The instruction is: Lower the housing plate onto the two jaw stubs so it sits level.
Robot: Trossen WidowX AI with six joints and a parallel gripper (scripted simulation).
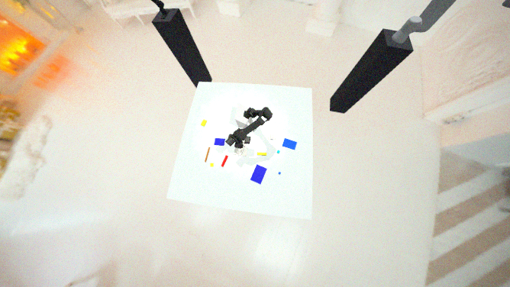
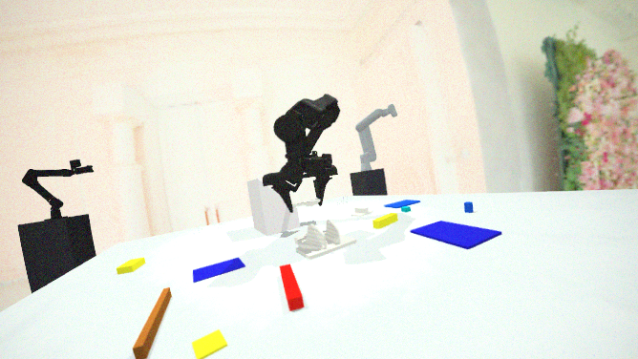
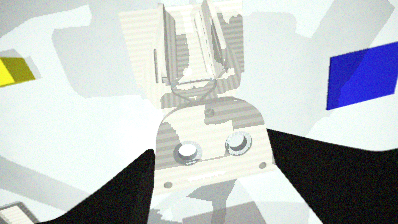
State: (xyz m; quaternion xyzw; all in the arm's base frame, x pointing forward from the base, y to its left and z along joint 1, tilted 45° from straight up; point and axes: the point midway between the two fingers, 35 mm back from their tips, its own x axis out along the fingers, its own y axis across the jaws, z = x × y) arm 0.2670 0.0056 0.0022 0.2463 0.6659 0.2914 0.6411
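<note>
My gripper (image 2: pixel 307 208) (image 3: pixel 208 144) is shut on the housing plate (image 2: pixel 308 202) (image 3: pixel 214 131), a pale plate with a rounded edge and two round holes, held by its sides. In the exterior view the plate hangs above the table, behind and above the base with the jaws. The pale base (image 2: pixel 330 250) (image 3: pixel 137 35) lies on the table with the two upright jaws (image 2: pixel 315 239) (image 3: pixel 167 45) side by side on it. In the wrist view the plate's rounded edge overlaps the near end of the jaws. The jaw stubs are hard to make out.
A pale block (image 2: pixel 267 210) stands behind the gripper. Around the base lie a red bar (image 2: pixel 291 288) (image 1: pixel 224 161), a yellow bar (image 2: pixel 385 221) (image 1: pixel 262 154), an orange bar (image 2: pixel 153 325) and several blue plates, such as a large one (image 2: pixel 456 234) (image 1: pixel 259 174). Other arms stand on black pedestals beyond the table.
</note>
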